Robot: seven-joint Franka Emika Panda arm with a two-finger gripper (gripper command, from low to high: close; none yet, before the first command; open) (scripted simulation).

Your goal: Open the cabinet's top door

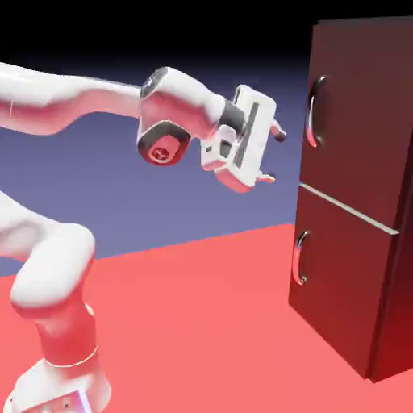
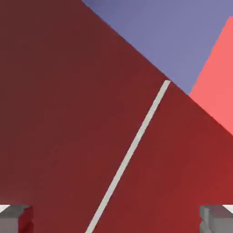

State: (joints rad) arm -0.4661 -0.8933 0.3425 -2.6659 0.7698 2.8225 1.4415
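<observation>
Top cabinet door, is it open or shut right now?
Shut: the top door sits flush above the pale seam, with no gap showing.

Ext. view: bright overall; arm (image 1: 181, 105) lit strongly, whites near blown out w/ pink-red tint on undersides. Cabinet (image 1: 355, 121) dim, redder toward its base. Glints on metal handles (image 1: 313, 113). Backdrop (image 1: 202, 193) fades to black up top. Hand view: flat, even light, slightly soft; door surface dark red, brighter lower right.
</observation>
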